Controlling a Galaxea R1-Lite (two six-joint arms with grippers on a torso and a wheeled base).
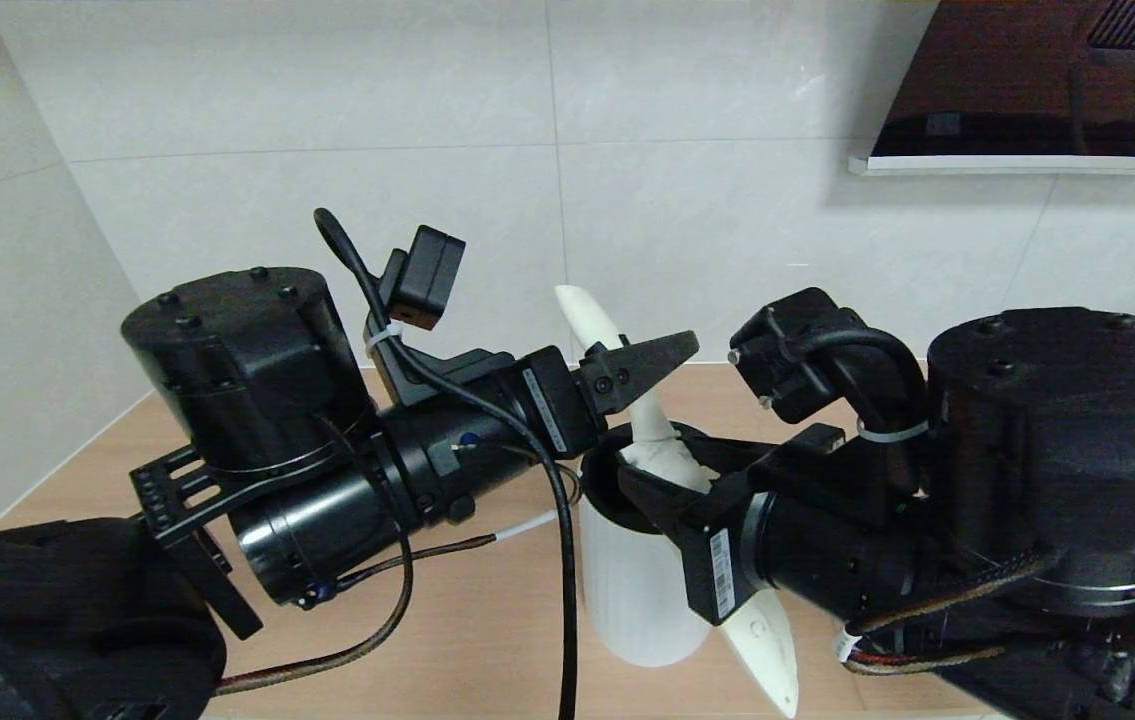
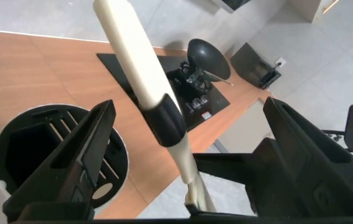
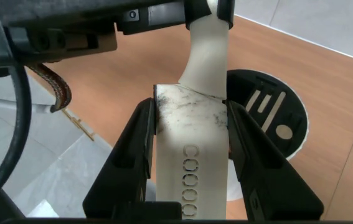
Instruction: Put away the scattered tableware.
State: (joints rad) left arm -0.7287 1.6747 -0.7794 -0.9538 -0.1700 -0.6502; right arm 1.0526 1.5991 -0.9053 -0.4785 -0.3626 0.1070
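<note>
Cream-coloured, the spatula point(image 1: 587, 315) is the thing to watch: it hangs in the air at a slant, handle tip up toward the tiled wall point(image 1: 727, 230), slotted blade down toward you, directly over the white utensil holder point(image 1: 627, 600). Your right gripper point(image 3: 192, 109) is clamped across the broad flat part of the blade, one jaw on each edge, so it carries the whole weight. That grip on the wide end looks awkward for a drop into the holder, which I take to be why the other arm is here.

Your left gripper point(image 2: 188, 106) stands wide, its jaws either side of the handle just above the black band and touching neither side (a handover in the making, by my reading). Closing there would give a hold on the shaft and let the blade go free.

Below, the holder sits upright on the wooden counter point(image 1: 487, 620), its black slotted insert open to the top, close under the spatula. Farther off along the counter the left wrist view shows a black hob point(image 2: 164, 74) with a dark pan point(image 2: 207, 57) on it.
</note>
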